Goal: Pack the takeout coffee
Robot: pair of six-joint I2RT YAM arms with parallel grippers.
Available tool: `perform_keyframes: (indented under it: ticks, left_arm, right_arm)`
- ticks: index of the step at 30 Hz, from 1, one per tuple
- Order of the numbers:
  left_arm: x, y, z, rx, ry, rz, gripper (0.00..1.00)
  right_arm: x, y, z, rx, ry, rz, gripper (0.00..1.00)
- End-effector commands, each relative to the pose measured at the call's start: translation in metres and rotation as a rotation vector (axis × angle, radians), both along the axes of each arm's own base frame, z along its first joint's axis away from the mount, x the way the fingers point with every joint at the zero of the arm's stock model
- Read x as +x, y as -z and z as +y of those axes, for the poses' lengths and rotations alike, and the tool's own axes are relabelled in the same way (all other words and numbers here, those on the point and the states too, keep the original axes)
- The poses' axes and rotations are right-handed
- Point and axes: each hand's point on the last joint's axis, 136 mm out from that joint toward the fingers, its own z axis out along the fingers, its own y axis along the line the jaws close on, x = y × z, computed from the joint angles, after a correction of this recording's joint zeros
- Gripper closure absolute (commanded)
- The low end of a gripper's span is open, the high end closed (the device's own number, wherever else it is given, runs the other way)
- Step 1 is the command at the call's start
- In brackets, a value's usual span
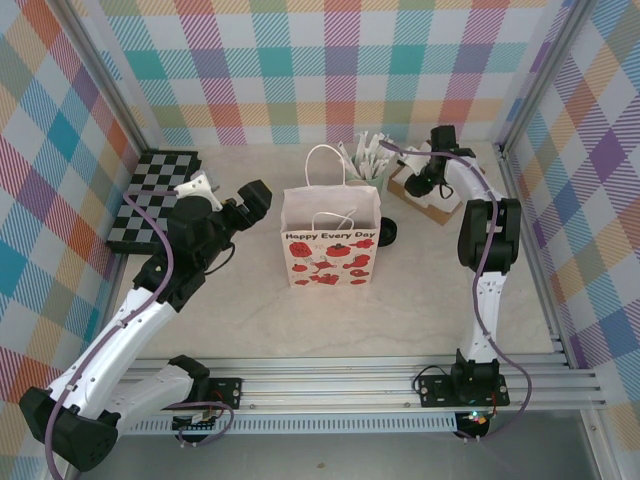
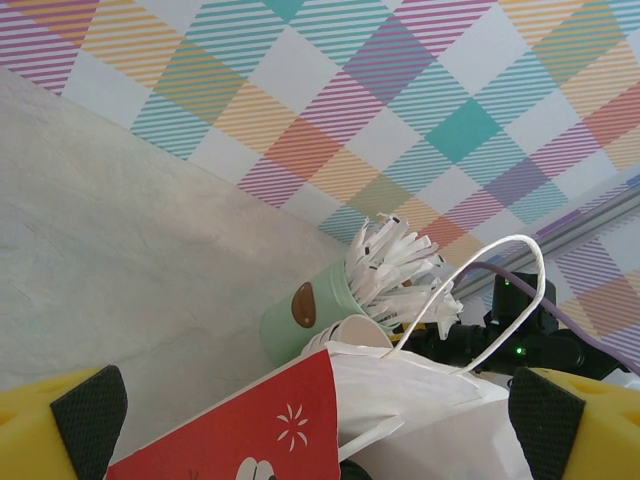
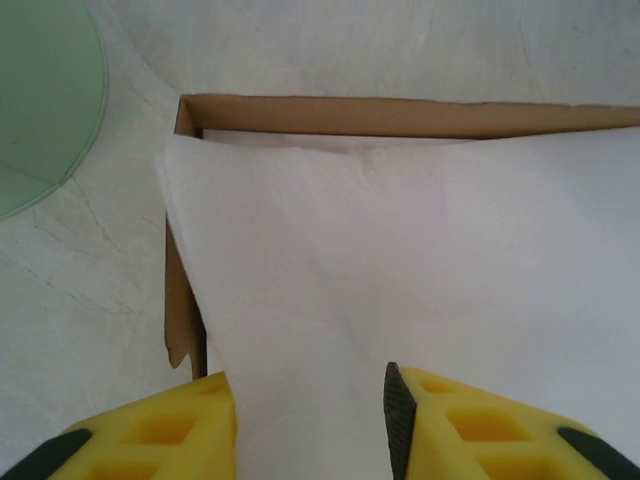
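The red-and-white paper bag stands upright mid-table with its mouth open. Just past its right side a small black round lid peeks out, which I take for the takeout coffee; the bag hides its cup. My left gripper hovers at the bag's upper left, open. In the left wrist view the bag's rim shows ahead of the left gripper. My right gripper is at the back right over a cardboard box. There the right gripper is closing over the white napkin, its fingers still apart.
A green cup of white cutlery and a stack of cream cups stand behind the bag. A checkerboard lies at the left. Metal frame posts and checked walls close in the table. The cardboard box rim frames the napkins.
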Motion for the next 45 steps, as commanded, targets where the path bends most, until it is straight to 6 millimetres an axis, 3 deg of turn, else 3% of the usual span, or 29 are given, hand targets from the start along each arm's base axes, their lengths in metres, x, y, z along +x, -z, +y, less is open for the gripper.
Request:
perform_keyframes:
  ticks: [1, 5, 9, 13, 20, 25, 39, 45]
  left_arm:
    - [-0.001, 0.003, 0.009, -0.005, -0.03, 0.008, 0.0]
    - [-0.003, 0.005, 0.012, 0.006, -0.041, 0.014, 0.0]
    - [-0.003, 0.006, 0.015, 0.007, -0.056, 0.014, 0.0]
    - [-0.002, 0.007, 0.014, 0.006, -0.054, 0.015, 0.0]
    - [0.007, 0.009, -0.002, 0.022, 0.013, 0.024, 0.0]
    - [0.01, 0.016, 0.011, 0.075, -0.059, 0.053, 0.0]
    - [0.007, 0.01, 0.016, 0.111, -0.065, 0.016, 0.0]
    - [0.007, 0.005, 0.015, 0.116, -0.054, -0.016, 0.0]
  right_arm:
    - [0.006, 0.001, 0.003, -0.002, -0.003, -0.011, 0.64]
    - [0.0, 0.006, 0.005, 0.004, -0.016, 0.014, 0.67]
    - [-0.003, 0.004, 0.005, 0.002, -0.018, 0.023, 0.85]
    - [0.0, -0.015, 0.005, 0.019, 0.008, 0.003, 1.0]
    - [0.016, -0.087, -0.005, 0.103, 0.136, -0.118, 1.0]
    - [0.011, -0.133, -0.011, 0.158, 0.215, -0.176, 1.0]
    - [-0.025, -0.249, -0.022, 0.423, 0.523, -0.332, 1.0]
    - [-0.046, -0.279, -0.016, 0.566, 0.556, -0.381, 1.0]
